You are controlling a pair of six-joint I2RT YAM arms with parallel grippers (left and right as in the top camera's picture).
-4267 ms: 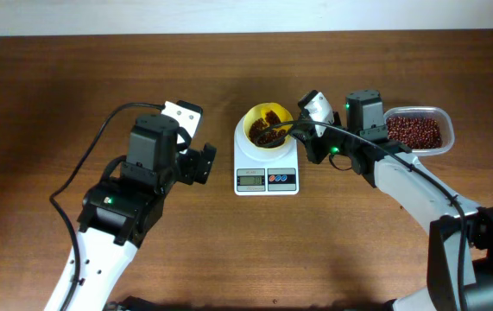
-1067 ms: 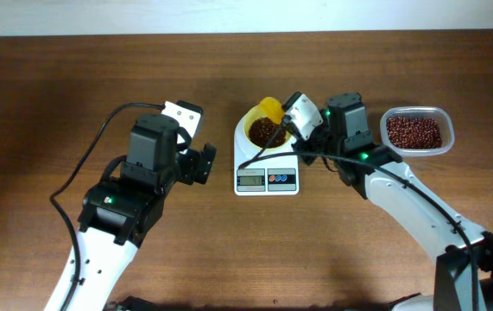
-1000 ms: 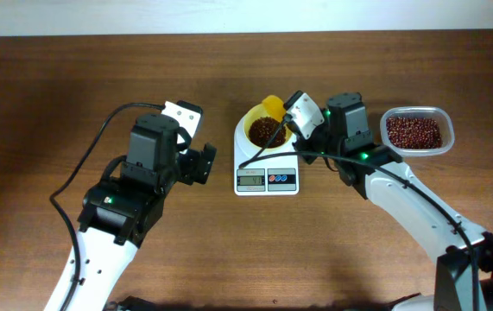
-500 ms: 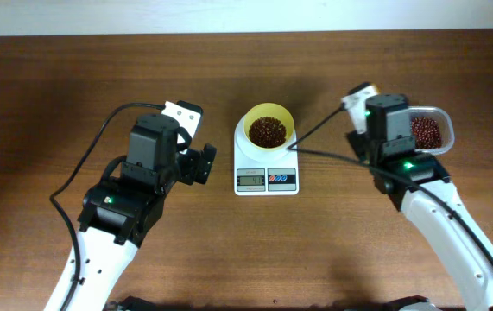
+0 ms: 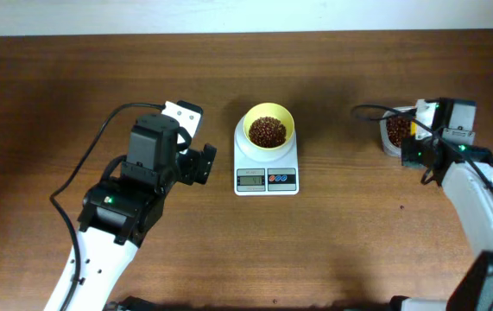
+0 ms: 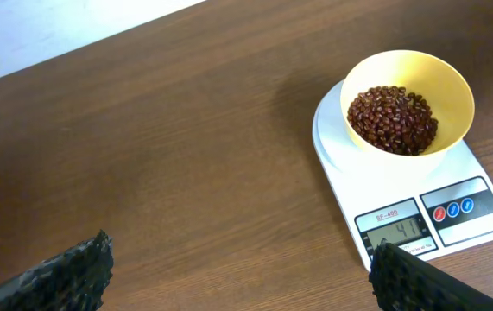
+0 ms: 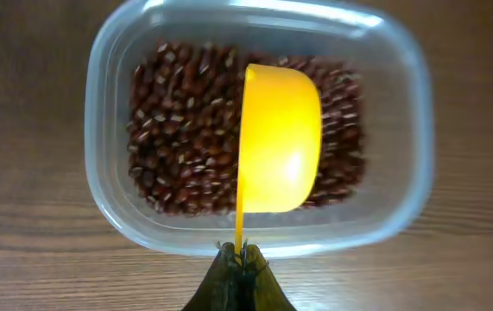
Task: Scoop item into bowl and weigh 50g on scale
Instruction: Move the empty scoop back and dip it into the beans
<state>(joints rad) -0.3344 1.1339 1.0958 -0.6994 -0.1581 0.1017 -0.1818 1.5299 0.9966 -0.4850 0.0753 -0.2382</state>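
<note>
The yellow bowl point(image 5: 268, 128) stands on the white scale point(image 5: 266, 168) and holds a heap of reddish-brown beans point(image 5: 268, 131). In the left wrist view the bowl point(image 6: 407, 112), its beans point(image 6: 394, 118) and the scale point(image 6: 419, 199) are at the right; the display reads about 41. My left gripper point(image 5: 204, 164) is open and empty, left of the scale. My right gripper point(image 7: 241, 256) is shut on the handle of a yellow scoop point(image 7: 279, 138), held over the clear tub point(image 7: 125, 194) of beans point(image 7: 181, 147). The scoop looks empty.
The clear tub point(image 5: 389, 132) sits at the right of the brown wooden table, partly under my right arm. A cable runs from the right arm leftward above the table. A pale wall borders the far edge.
My right gripper has carried the scoop from over the bowl rightward to above the tub. The bowl holds more beans than before. The left arm has not moved.
</note>
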